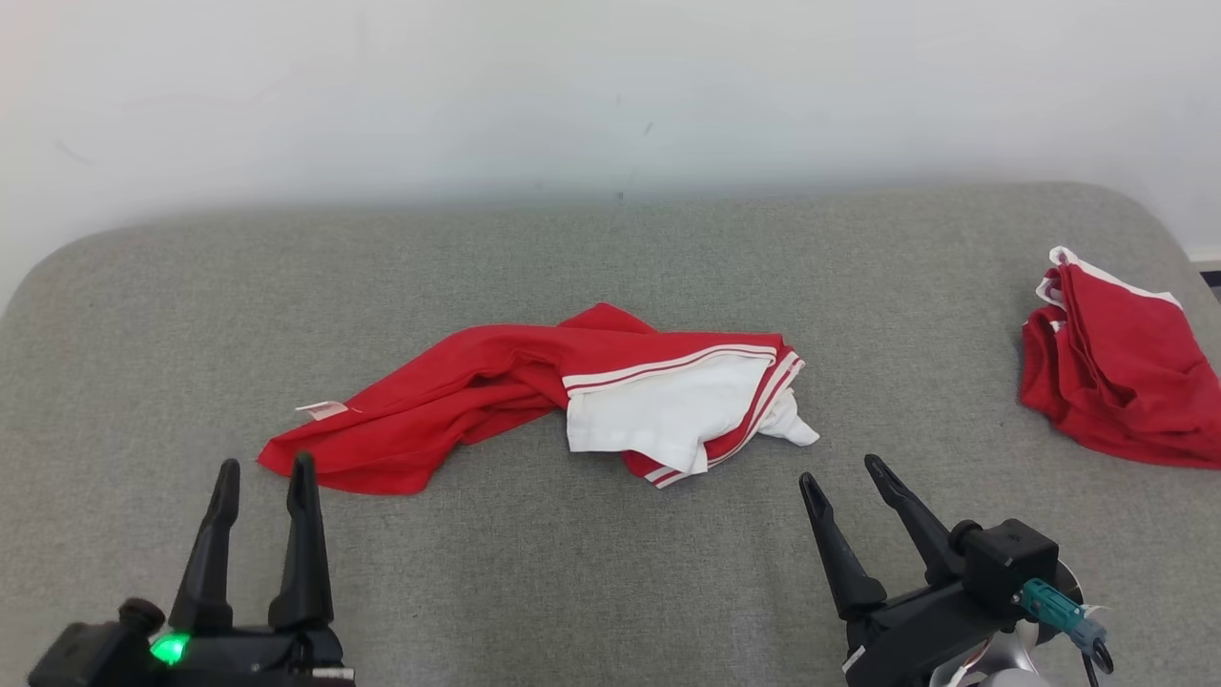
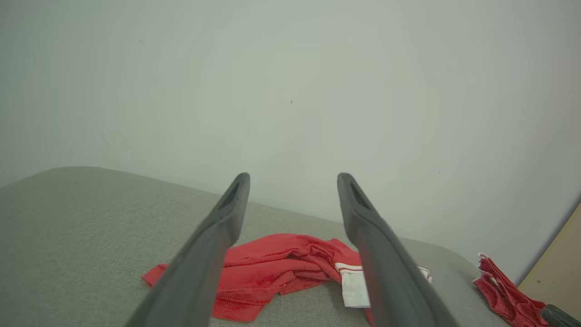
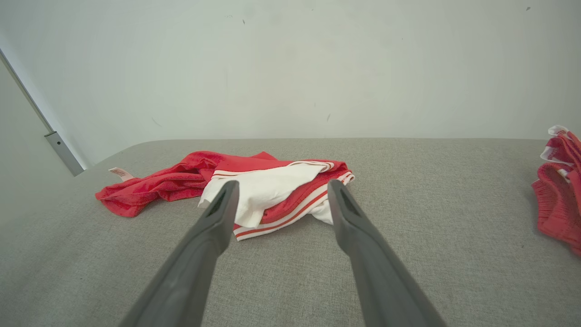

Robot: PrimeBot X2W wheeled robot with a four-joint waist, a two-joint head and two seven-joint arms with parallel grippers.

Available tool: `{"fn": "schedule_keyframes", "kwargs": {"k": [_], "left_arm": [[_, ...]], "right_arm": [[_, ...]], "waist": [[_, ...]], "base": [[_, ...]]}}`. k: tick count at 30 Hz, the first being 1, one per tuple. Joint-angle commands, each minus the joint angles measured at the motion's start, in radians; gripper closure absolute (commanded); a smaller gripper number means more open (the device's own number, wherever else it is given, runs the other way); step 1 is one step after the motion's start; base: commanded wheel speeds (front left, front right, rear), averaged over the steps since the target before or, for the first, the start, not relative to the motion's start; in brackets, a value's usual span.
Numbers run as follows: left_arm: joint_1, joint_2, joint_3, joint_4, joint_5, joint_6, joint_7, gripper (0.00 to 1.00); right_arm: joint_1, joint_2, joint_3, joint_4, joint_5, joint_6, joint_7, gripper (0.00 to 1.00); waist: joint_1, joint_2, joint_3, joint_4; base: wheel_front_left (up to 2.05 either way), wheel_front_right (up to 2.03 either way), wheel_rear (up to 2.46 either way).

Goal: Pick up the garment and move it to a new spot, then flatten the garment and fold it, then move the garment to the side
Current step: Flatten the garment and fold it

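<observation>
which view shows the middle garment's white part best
Head view: the white part lies unobstructed. In the right wrist view the fingers overlap its edges; the left wrist view shows a sliver beside a finger.

A crumpled red-and-white garment lies mid-surface, unfolded.

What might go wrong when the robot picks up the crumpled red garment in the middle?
1. The red garment lies twisted, its white panel folded over; the open right gripper may pinch several layers, so it would not spread flat.
2. A second red garment lies at the right; moving the first one there could tangle them.
</observation>
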Motion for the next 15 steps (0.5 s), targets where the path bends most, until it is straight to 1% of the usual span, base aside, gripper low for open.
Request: {"fn": "schedule_keyframes", "kwargs": {"k": [1,6,9,15], "left_arm": [[0.028,-0.002,0.012,0.002,0.043,-0.015,-0.005,0.0],[0.065,-0.013,0.029,0.006,0.115,-0.039,-0.005,0.0],[0.081,-0.016,0.024,0.02,0.167,-0.046,-0.005,0.0],[0.098,-0.018,0.019,0.022,0.218,-0.052,-0.005,0.0]], "right_arm": [[0.007,-0.003,-0.005,0.006,0.002,-0.001,-0.006,0.0],[0.011,-0.003,-0.009,0.021,0.008,-0.001,-0.011,0.0],[0.014,-0.003,-0.022,0.035,0.009,-0.001,-0.019,0.0],[0.018,-0.003,-0.057,0.063,0.012,-0.001,-0.043,0.0]], "waist": [[0.0001,0.0,-0.004,0.006],[0.0001,0.0,-0.005,0.016],[0.0001,0.0,-0.004,0.022],[0.0001,0.0,-0.004,0.024]], "base": [[0.0,0.0,0.0],[0.0,0.0,0.0],[0.0,0.0,0.0],[0.0,0.0,0.0]]}}
